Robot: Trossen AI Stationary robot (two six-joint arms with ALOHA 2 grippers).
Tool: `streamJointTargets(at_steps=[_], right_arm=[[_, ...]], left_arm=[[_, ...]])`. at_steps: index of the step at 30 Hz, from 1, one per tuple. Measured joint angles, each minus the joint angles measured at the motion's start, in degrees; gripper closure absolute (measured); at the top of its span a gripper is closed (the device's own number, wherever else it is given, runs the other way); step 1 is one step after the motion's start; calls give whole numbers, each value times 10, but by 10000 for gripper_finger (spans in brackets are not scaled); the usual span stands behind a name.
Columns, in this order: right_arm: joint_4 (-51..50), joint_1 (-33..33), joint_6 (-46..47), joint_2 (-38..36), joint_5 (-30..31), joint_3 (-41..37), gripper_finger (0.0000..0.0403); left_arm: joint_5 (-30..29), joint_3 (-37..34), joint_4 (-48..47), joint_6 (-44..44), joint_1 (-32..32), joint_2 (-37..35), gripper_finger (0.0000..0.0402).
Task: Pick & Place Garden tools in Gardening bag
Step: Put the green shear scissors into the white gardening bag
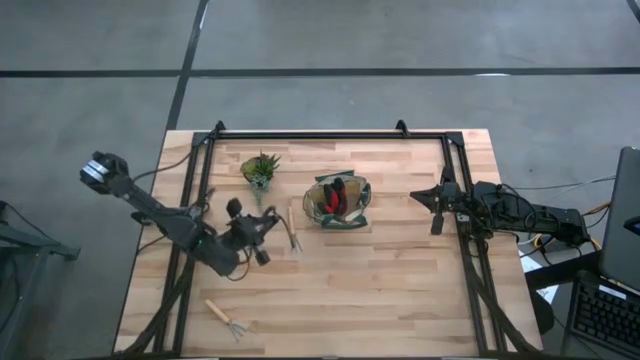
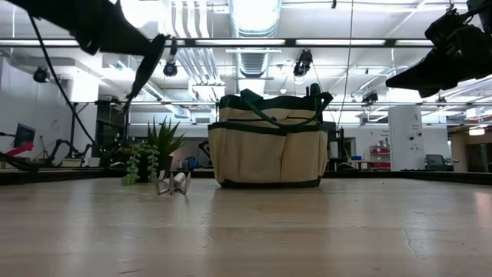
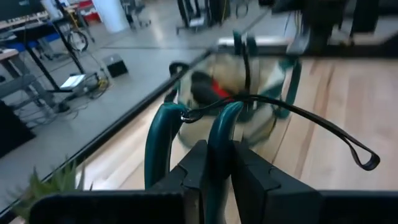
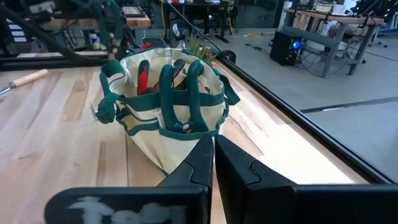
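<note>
Teal-handled shears: pinched in my left gripper, above the table beside the bag.
Gardening bag: mid-table, red-and-black-handled tools inside.
Forks: one by my left gripper, another near the front edge.
My right gripper: fingers pressed together, empty, right of the bag.
Plant: behind my left gripper.

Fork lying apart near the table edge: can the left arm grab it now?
Probably not yet: the left gripper has its jaws shut on the shears. Nothing else lies around the fork.
</note>
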Motion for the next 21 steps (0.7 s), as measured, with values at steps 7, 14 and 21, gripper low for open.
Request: streamJointTargets(at_steps=[7,14,21], right_arm=[[0,0,0,0,0,0,394],[0,0,0,0,0,0,394],[0,0,1,0,0,0,394]], left_arm=[[119,-61,311,184,45,-11,349],[222,-134,539,294,124,-8,349],[325,-149,574,278,210,18,349]])
